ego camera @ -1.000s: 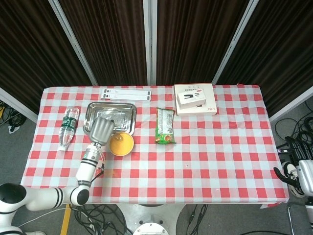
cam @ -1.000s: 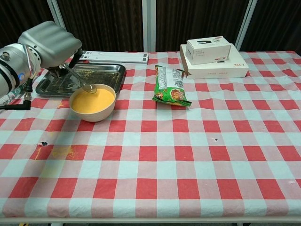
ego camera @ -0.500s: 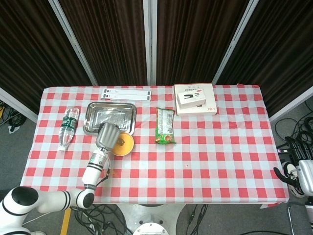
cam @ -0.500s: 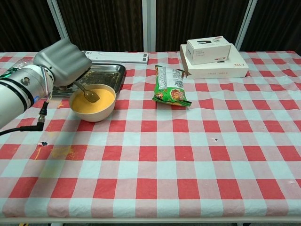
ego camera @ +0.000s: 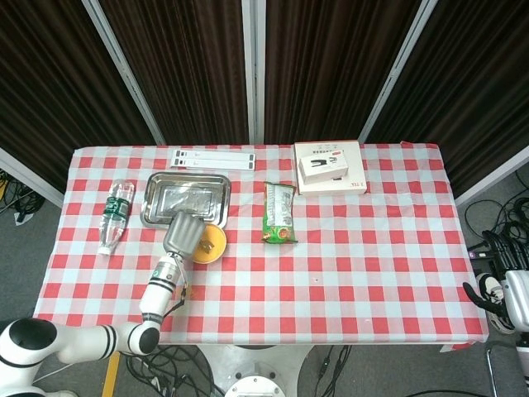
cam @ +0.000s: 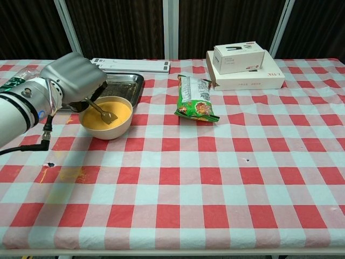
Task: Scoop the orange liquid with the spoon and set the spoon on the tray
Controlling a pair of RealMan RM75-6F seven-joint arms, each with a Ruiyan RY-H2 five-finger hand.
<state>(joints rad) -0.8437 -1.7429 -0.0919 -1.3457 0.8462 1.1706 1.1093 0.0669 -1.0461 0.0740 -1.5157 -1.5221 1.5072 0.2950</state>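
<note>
Our left hand brings the spoon down into the bowl

A second ago our left hand (cam: 73, 81) held the spoon (cam: 102, 111) high at the bowl's (cam: 106, 131) far-left rim, over the edge of the tray (cam: 121, 82). Since then we have swung the hand forward and lower, beside the bowl's left rim, and the spoon's tip has travelled from the rim to the middle of the orange liquid (cam: 116, 110), where it now rests on the surface.

A green snack bag (cam: 196, 98) lies mid-table, stacked white boxes (cam: 243, 67) behind it, a water bottle (ego camera: 114, 216) far left.
</note>
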